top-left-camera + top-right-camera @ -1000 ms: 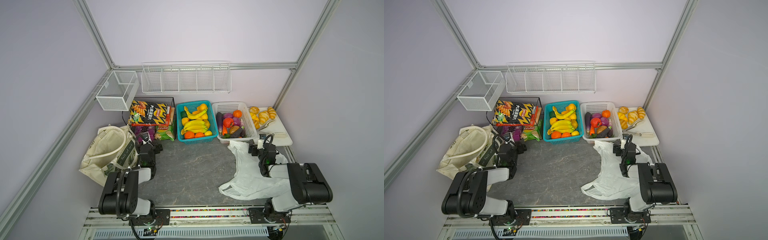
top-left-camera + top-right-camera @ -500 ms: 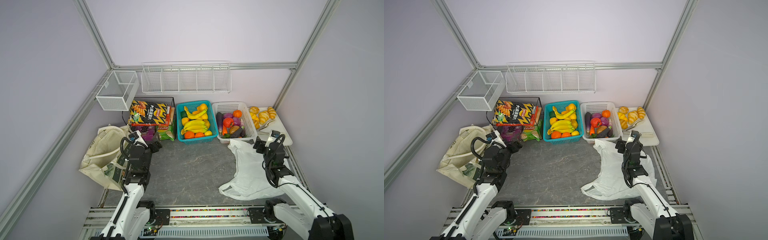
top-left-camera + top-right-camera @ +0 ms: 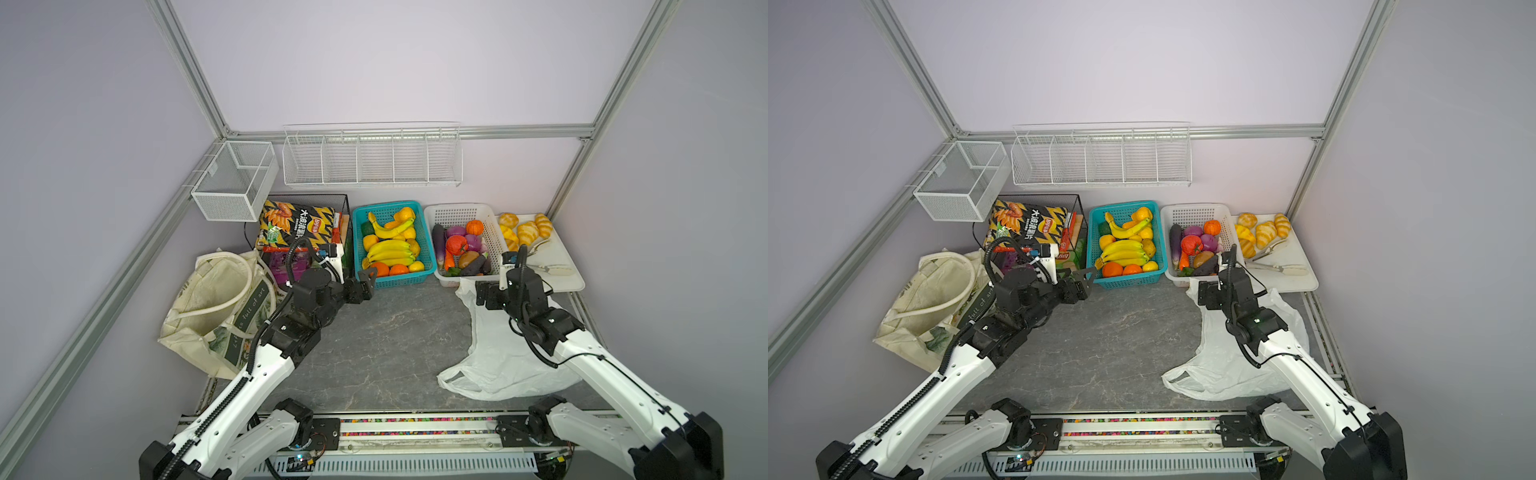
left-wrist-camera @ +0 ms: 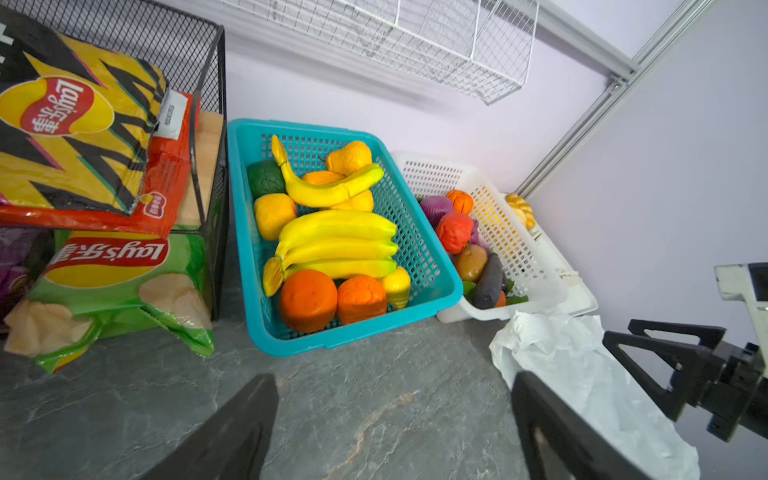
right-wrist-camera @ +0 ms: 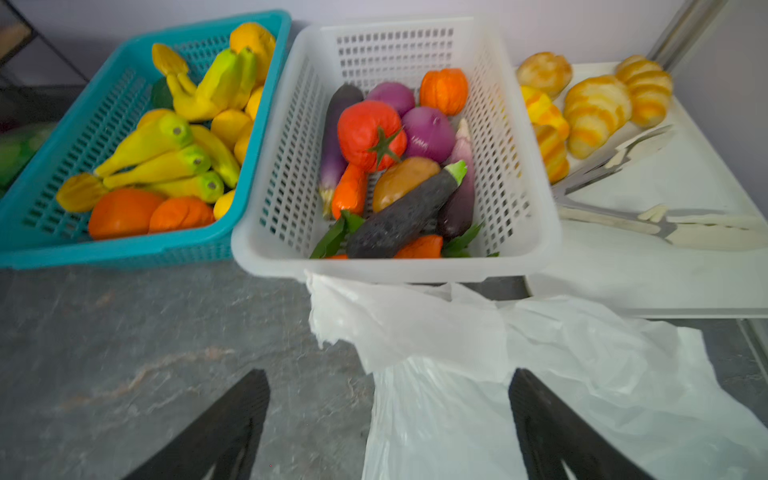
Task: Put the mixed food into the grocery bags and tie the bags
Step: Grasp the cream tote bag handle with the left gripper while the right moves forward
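Your left gripper (image 4: 395, 436) has its jaws spread wide with nothing between them; it hovers over the grey table (image 3: 386, 332), just near of the teal basket (image 4: 353, 332) of bananas and oranges. Your right gripper (image 5: 388, 374) is also spread wide and grips nothing. It hangs above the far end of the white plastic bag (image 3: 494, 353), pointing at the white basket (image 5: 415, 270). That bag lies flat and crumpled on the right side of the table, and its far edge touches the near rim of the white basket. The cream canvas tote (image 3: 212, 303) slumps at the left edge with its mouth open and its rope handles draped across it. Look in the white basket for the red tomato (image 5: 370, 133); the purple onion (image 5: 428, 133) is just right of it and the dark piece (image 5: 403, 216) lies near of both. The green Lay's chip packet (image 4: 112, 286) rests on the table at the near side of the black wire basket (image 4: 208, 124), partly under the large black-and-yellow chip bag (image 4: 75, 124). The purple snack packet (image 3: 282, 262) sits just left of the green one, between it and the tote, partly hidden by your left arm in both top views
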Tool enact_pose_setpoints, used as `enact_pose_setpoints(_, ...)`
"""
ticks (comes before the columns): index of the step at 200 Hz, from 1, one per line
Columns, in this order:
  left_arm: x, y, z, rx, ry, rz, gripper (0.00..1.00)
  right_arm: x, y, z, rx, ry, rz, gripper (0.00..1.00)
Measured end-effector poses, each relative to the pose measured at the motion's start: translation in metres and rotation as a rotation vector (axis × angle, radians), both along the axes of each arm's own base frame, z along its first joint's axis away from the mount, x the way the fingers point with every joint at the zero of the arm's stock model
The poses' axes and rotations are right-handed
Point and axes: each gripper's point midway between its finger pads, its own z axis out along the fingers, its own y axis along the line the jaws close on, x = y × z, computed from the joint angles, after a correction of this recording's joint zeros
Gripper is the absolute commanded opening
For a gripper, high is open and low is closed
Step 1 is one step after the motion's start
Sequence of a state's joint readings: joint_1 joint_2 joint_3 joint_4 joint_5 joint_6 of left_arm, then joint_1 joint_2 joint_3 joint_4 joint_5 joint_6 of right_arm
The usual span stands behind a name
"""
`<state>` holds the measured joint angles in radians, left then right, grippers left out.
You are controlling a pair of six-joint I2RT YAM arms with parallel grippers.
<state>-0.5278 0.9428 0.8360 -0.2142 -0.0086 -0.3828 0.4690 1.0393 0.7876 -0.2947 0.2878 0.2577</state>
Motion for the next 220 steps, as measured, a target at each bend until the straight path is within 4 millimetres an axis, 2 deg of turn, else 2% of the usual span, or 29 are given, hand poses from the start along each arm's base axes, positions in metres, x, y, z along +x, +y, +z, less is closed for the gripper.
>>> enact_pose_setpoints(18,0.000,0.009,0.001,0.070,0.016,0.031,0.89,-0.010,0.030,-0.007,-0.020,0.042,0.125,0.95)
enact_pose_setpoints(39,0.005,0.026,0.033,0.138,-0.012,0.098,0.90,-0.018,0.084,-0.002,-0.040,0.060,0.316,0.94)
enact_pose_setpoints(52,0.008,0.042,0.051,0.158,-0.028,0.150,0.90,-0.019,0.109,0.004,-0.036,0.057,0.398,0.92)
enact_pose_setpoints(71,0.013,0.086,0.071,0.190,-0.017,0.290,0.90,-0.020,0.132,0.008,-0.025,0.047,0.471,0.91)
enact_pose_setpoints(93,0.013,0.141,0.074,0.249,0.025,0.463,0.91,-0.019,0.142,-0.001,-0.020,0.065,0.504,0.90)
enact_pose_setpoints(120,0.008,0.222,0.055,0.332,0.131,0.710,0.91,-0.020,0.153,-0.013,-0.004,0.091,0.545,0.90)
enact_pose_setpoints(136,0.004,0.252,0.039,0.373,0.202,0.803,0.90,-0.023,0.156,-0.019,0.008,0.104,0.566,0.89)
enact_pose_setpoints(149,0.003,0.264,0.025,0.405,0.254,0.832,0.89,-0.025,0.158,-0.022,0.016,0.110,0.577,0.89)
enact_pose_setpoints(179,0.012,0.276,-0.004,0.465,0.357,0.840,0.87,-0.029,0.158,-0.028,0.023,0.122,0.591,0.89)
enact_pose_setpoints(200,0.018,0.284,-0.024,0.515,0.431,0.839,0.89,-0.031,0.157,-0.025,0.028,0.107,0.591,0.89)
enact_pose_setpoints(220,0.020,0.292,-0.039,0.548,0.487,0.841,0.85,-0.033,0.154,-0.016,0.037,0.084,0.589,0.89)
